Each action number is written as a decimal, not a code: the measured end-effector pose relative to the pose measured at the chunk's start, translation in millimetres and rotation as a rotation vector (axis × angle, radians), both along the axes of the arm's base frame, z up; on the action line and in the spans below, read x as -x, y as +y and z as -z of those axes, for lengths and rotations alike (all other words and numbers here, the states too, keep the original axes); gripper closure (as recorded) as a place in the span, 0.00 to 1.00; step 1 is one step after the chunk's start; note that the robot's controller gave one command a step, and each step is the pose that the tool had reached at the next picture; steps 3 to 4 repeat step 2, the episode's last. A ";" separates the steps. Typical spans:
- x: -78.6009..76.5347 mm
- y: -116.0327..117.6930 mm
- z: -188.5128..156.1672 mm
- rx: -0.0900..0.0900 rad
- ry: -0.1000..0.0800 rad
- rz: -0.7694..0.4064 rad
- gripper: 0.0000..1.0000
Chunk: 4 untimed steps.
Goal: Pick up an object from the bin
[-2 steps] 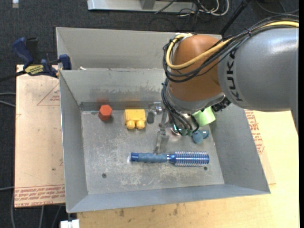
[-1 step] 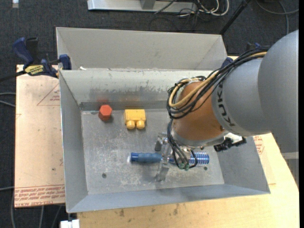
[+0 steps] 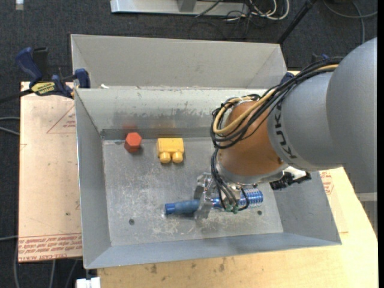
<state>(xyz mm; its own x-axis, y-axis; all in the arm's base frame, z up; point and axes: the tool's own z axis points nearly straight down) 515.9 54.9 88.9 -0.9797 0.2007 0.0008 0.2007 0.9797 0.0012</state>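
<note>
**Three loose things in the bin, and the tool sits at the blue one**

I use the yellow block [image 3: 170,149] as my marker. It has two rounded lobes on its near edge and lies toward the back of the grey bin [image 3: 90,179]. Just to its left is a small red hexagonal block [image 3: 133,141], apart from it and close to the back wall. Toward the front of the bin from the yellow block, and a little to its right, lies a dark blue cylinder [image 3: 182,208], on its side on the bare floor.

The tool [image 3: 204,198] is down near the floor, in front of the yellow block and further right, under the orange wrist cover [image 3: 246,149] and its cables. The cylinder's middle meets the tool's tip, and the rest of it sticks out to the left and right, so its long axis runs roughly left to right with a slight tilt. I cannot tell whether the tool is spread or pressed together, nor whether it has the cylinder in it or merely touches its middle.

Further right, the cylinder's blue-and-white striped part [image 3: 252,198] shows below the wrist.

My judgement is that the coming move turns on that contact at the middle. With the cylinder lying leftward from the tool, a grip this near its end could let it swing or slip on the lift.
</note>
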 end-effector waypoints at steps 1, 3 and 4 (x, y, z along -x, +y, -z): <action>15.9 22.2 -109.7 -0.001 -0.007 -0.059 1.00; 29.5 0.8 -159.6 0.002 -0.005 -0.529 1.00; 29.5 0.8 -159.6 0.002 -0.005 -0.529 1.00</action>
